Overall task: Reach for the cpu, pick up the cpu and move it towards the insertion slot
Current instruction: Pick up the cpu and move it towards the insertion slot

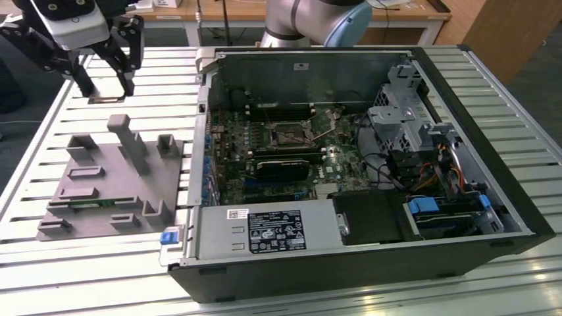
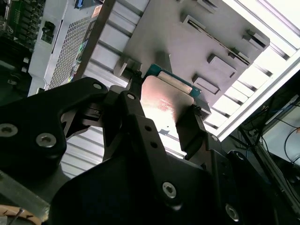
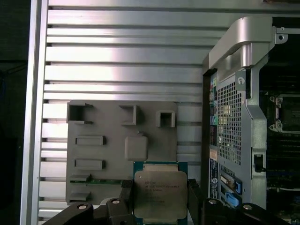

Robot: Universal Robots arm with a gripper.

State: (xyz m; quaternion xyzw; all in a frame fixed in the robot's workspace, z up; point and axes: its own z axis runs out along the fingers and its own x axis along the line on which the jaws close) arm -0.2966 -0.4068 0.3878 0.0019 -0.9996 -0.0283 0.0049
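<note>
My gripper (image 1: 107, 96) hangs over the slatted table at the exterior view's far left, beyond the grey tray (image 1: 97, 197). It is shut on the cpu (image 1: 106, 99), which shows there as a thin flat plate between the fingertips. In the first wrist view the cpu (image 3: 159, 193) shows its silvery top and green rim, with a black finger (image 3: 125, 193) on each side. In the second wrist view the cpu (image 2: 165, 99) is clamped edge to edge and lifted above the tray. The insertion slot (image 1: 288, 133) is the square socket on the green board inside the open computer case, well to the exterior view's right of the gripper.
The grey tray (image 3: 108, 129) carries several raised blocks and posts (image 1: 130, 141) under and beside the gripper. The case's metal side wall (image 1: 204, 131) stands between the tray and the board. A black card (image 1: 283, 169) lies just in front of the socket. Cables and drive cages (image 1: 412, 131) fill the case's right side.
</note>
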